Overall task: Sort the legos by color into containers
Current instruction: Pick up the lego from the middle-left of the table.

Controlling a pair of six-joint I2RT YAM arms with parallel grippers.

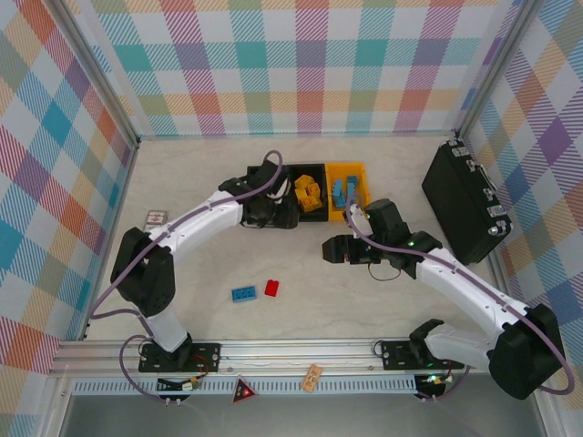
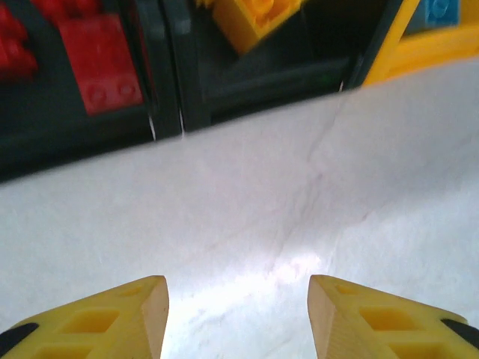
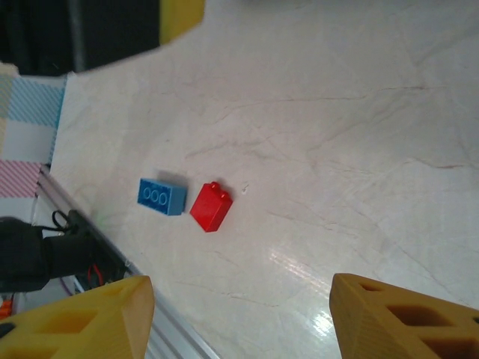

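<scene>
The worktop [image 1: 364, 309] carries a black hard case [image 1: 465, 202] at right and three bins: left black bin [image 2: 67, 146] with red legos [image 2: 97, 63], middle black bin [image 1: 310, 167] with yellow legos [image 1: 310, 193], yellow bin [image 1: 346, 167] with blue legos [image 1: 342, 191]. The left gripper [image 2: 238, 299] and right gripper [image 3: 241, 299] gape, empty. A blue brick [image 1: 243, 293] and red brick [image 1: 271, 288] lie loose, just beside each other.

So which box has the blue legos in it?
The yellow-orange bin, rightmost of three; the black bins hold red bricks and yellow bricks.

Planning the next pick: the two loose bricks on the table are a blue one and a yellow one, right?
No. Beside the blue brick lies a red brick, not a yellow one; the right wrist view shows both loose on the table.
</scene>
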